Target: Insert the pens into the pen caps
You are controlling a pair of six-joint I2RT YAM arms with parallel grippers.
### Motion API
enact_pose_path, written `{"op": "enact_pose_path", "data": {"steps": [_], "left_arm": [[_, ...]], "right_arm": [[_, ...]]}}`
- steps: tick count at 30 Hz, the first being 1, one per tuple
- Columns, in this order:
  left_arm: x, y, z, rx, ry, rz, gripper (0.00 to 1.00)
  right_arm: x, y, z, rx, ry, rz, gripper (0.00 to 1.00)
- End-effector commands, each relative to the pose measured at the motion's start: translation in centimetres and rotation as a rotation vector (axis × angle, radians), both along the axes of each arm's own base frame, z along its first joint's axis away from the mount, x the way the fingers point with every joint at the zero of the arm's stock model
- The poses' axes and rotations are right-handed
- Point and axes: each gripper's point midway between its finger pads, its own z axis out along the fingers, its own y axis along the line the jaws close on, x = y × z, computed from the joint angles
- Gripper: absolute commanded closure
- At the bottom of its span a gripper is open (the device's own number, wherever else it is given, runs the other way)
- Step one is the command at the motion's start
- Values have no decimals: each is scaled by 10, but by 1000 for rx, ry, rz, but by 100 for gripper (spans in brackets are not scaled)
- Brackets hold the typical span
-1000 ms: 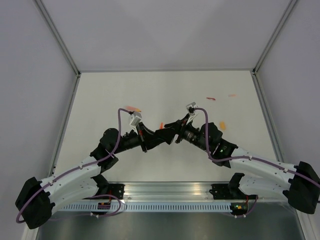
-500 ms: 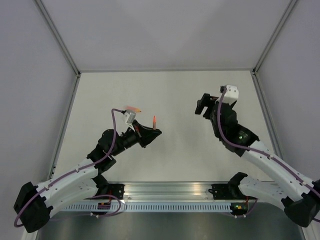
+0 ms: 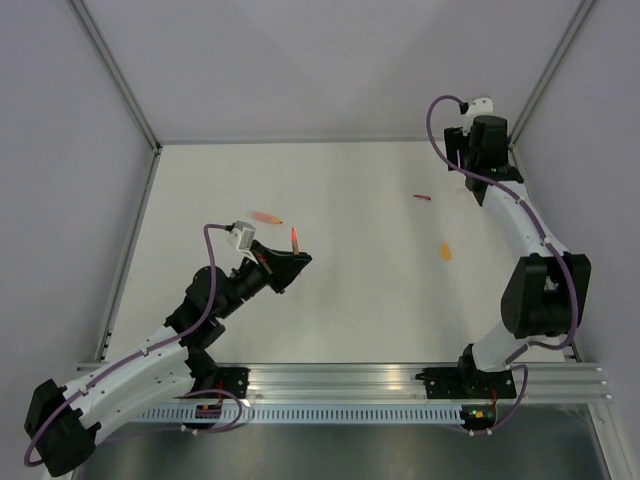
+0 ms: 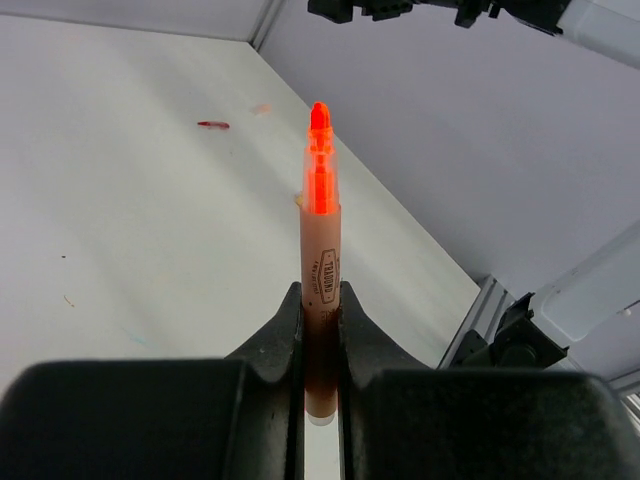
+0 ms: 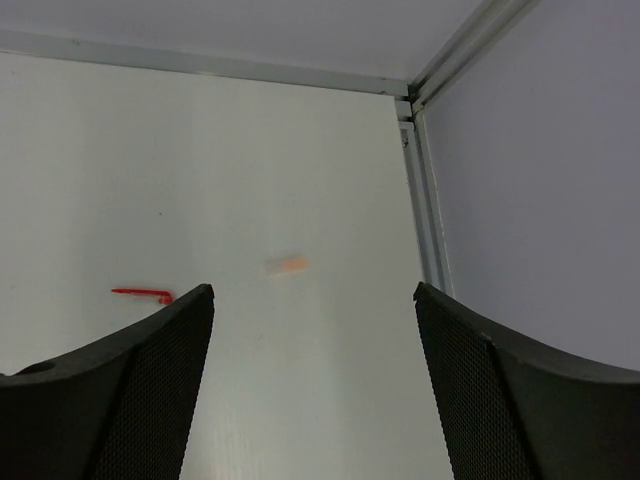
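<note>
**Counter** [image 3: 350, 310], seen from above. The right arm has swung from its mid-counter meeting with the left arm out to 2 o'clock. Its claw [image 5: 310, 300] is spread wide and empty over a thin red pen [image 5: 142, 293] and a pale orange cap [image 5: 287, 265]. The left claw [image 4: 320, 305], near the middle, stays pinched on an upright orange pen [image 4: 320, 250]. A second orange cap [image 3: 445, 252] lies at 3 o'clock. The joint step appears finished, and the right arm probably seeks the next piece.

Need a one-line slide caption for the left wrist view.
Left gripper, jaws shut on an orange pen that sticks out beyond them over the white table; a red pen lies far behind.
</note>
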Motion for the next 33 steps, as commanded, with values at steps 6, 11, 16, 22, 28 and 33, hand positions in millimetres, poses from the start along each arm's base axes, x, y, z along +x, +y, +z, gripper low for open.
{"op": "enact_pose_path", "data": {"steps": [6,11,16,22,28,33], "left_arm": [[-6,0,4,-76,51,-15,98],[-16,0,5,-148,70,-54,98],[-12,-1,-2,-138,94,-42,98],[-7,2,-4,-114,86,-11,98],[0,8,-8,-95,82,45,98],[-1,6,-8,-93,86,31,98]], "right_arm": [[52,-20,-44,-47,177,345,13],[64,-35,-78,91,242,514,20],[56,-27,-125,-10,378,755,18],[71,-43,-164,-161,440,849,20],[88,-46,-186,-189,450,909,23],[87,-57,-198,-154,468,909,27]]}}
